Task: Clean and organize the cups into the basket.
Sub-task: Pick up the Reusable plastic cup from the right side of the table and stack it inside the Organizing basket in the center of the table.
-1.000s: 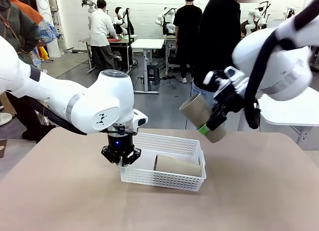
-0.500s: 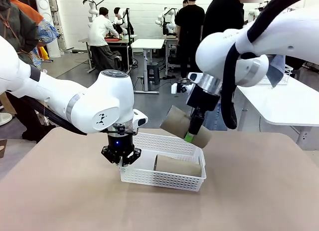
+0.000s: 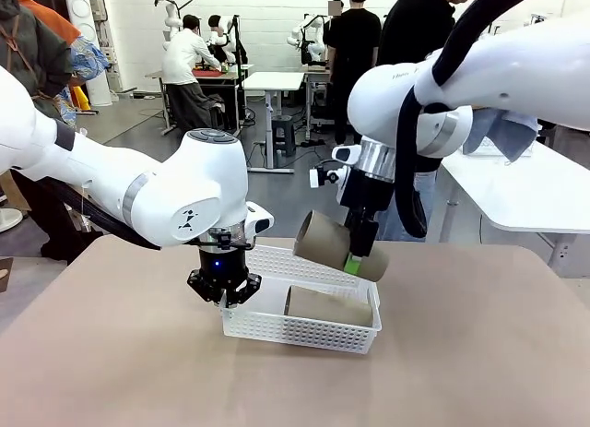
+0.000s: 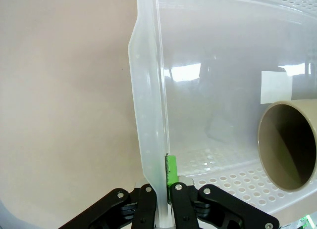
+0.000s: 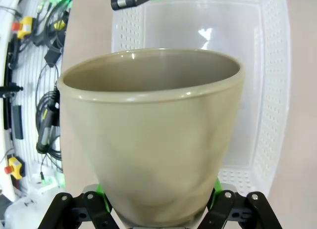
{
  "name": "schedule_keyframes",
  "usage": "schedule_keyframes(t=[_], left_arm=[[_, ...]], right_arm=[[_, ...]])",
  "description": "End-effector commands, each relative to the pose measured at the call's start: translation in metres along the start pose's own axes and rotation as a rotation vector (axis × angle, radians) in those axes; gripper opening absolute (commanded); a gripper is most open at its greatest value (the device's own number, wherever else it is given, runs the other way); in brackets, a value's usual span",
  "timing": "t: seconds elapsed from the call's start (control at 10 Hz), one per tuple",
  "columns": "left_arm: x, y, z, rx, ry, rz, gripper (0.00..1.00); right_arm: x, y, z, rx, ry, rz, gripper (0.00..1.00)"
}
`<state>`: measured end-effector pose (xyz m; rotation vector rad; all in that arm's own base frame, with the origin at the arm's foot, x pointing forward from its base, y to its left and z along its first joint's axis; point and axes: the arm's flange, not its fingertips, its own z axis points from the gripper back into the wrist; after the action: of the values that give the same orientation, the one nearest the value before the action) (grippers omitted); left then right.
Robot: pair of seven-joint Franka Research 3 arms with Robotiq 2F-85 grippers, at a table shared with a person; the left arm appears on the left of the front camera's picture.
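Below the right gripper (image 3: 355, 259), the far half of the shallow white lattice plastic basket (image 3: 295, 331) is free; a lying tan tumbler (image 3: 327, 307) blocks the near half.

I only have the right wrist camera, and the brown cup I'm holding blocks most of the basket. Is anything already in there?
Observer: Yes. From the front, one brown cup lies on its side along the near right of the basket.
Operator: Where's my cup relative to it?
Observer: The held cup, in the right gripper, hangs tilted above the basket's far right rim, apart from the lying one.
Operator: Is the basket being steadied?
Observer: The left gripper is clamped on the basket's left end wall, one finger on each side.
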<state>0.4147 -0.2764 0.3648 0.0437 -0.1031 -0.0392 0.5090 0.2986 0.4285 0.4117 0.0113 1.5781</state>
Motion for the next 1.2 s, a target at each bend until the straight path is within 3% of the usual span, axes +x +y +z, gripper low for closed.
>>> schedule_keyframes(t=[0.0,0.2,1.0,1.1], left_arm=[[0.0,-0.002,0.001,0.005,-0.009,0.003,0.0],[0.0,-0.002,0.001,0.005,-0.009,0.003,0.0],[0.0,-0.002,0.001,0.005,-0.009,0.003,0.0],[0.0,-0.002,0.001,0.005,-0.009,0.003,0.0]], right_arm=[[0.004,-0.014,-0.009,-0.016,0.012,0.092,0.81],[0.001,-0.029,-0.026,-0.053,-0.022,0.164,0.81],[-0.022,-0.068,-0.063,-0.046,-0.132,0.227,0.81],[-0.022,-0.067,-0.061,-0.044,-0.139,0.231,0.86]])
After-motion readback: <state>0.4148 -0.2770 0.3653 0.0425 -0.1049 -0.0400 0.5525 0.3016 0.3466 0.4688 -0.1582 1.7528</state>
